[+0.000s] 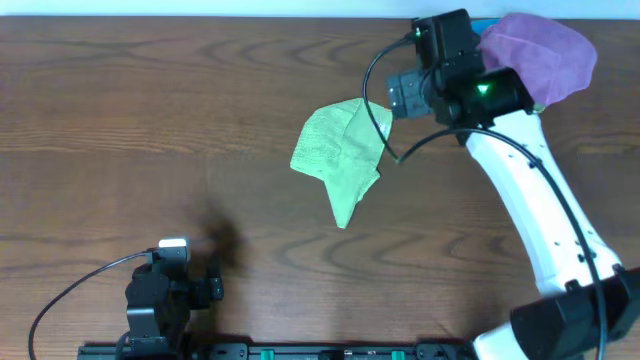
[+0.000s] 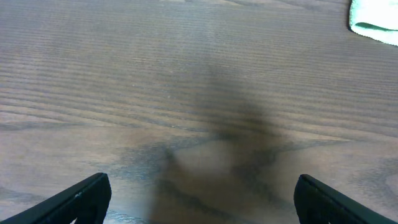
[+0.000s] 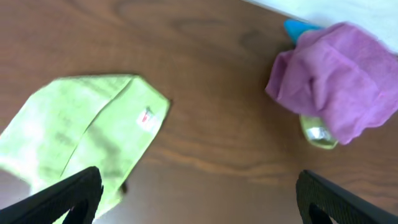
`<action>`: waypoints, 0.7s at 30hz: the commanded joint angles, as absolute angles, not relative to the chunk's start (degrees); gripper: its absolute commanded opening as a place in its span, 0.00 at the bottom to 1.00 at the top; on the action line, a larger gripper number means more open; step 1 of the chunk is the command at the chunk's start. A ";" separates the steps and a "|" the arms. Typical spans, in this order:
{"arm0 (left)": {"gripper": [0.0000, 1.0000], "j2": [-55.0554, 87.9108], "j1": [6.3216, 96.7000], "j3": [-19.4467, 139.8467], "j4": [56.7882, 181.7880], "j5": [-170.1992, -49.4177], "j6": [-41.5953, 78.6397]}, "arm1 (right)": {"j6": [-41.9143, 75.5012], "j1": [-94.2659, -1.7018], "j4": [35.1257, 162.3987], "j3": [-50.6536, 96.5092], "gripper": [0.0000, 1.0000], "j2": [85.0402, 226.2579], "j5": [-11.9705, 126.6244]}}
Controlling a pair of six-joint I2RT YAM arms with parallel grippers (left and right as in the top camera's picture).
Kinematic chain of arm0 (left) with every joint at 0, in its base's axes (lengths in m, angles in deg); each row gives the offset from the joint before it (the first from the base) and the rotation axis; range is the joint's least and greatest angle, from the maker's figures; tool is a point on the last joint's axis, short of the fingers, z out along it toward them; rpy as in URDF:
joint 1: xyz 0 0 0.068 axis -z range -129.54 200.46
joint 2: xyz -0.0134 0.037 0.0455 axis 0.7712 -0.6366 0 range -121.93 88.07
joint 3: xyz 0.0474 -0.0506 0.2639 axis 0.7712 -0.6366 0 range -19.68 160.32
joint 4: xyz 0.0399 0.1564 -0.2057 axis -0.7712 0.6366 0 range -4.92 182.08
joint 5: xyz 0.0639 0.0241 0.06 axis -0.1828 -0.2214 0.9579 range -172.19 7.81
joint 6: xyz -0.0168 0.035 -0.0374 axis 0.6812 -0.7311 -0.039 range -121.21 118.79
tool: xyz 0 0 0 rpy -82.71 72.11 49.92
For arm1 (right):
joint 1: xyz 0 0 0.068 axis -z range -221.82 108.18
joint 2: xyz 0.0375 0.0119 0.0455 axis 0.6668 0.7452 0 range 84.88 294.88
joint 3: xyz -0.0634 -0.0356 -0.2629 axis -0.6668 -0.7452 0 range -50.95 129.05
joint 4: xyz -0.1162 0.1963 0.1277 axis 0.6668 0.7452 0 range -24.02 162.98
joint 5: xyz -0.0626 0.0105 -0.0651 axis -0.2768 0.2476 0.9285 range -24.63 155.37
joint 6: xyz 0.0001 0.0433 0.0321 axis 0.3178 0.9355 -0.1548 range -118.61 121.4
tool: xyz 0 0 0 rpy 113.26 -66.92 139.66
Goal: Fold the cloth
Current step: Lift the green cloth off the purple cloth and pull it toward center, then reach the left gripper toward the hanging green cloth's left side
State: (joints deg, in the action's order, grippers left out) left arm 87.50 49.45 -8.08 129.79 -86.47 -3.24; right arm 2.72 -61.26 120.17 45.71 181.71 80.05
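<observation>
The cloth (image 1: 342,155) is a lime-green washcloth lying loosely folded on the wooden table, with one flap laid over itself and a point trailing toward the front. The right wrist view shows it at the left (image 3: 81,130), with a small white tag (image 3: 147,116) near its right edge. My right gripper (image 1: 398,98) hovers open just right of the cloth's upper corner. Nothing is between its fingers (image 3: 199,199), and its left finger (image 3: 68,199) stands over the cloth's edge. My left gripper (image 2: 202,196) is open and empty over bare wood at the front left (image 1: 172,262). Only a corner of the cloth (image 2: 376,17) shows there.
A larger purple cloth (image 1: 540,50) lies bunched at the back right, behind the right arm. In the right wrist view the purple cloth (image 3: 336,81) covers a blue item (image 3: 298,28) and a yellowish shiny object (image 3: 317,134). The table's far edge runs just behind them.
</observation>
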 commanded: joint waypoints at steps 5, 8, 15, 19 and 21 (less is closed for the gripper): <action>0.95 87.85 49.60 -9.31 131.58 -86.22 -4.46 | 6.11 -61.74 124.63 45.65 0.99 180.62 67.63; 0.95 87.85 49.60 -9.31 130.66 -86.22 -4.44 | 6.08 -60.76 123.17 44.34 0.99 180.62 64.07; 0.95 87.82 49.60 -9.33 125.09 -92.08 1.55 | 8.73 -57.13 115.56 33.67 0.99 180.62 52.94; 0.95 86.58 49.60 -7.56 124.30 -96.34 7.87 | 9.73 -55.82 108.11 27.94 0.97 180.62 51.41; 0.95 84.00 49.73 -5.52 124.35 -97.85 10.23 | 9.73 -55.71 104.28 25.76 0.96 180.62 51.41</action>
State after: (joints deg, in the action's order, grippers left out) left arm 86.47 49.45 -8.71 124.57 -93.70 4.59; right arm 8.27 -56.15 106.79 27.99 181.34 54.19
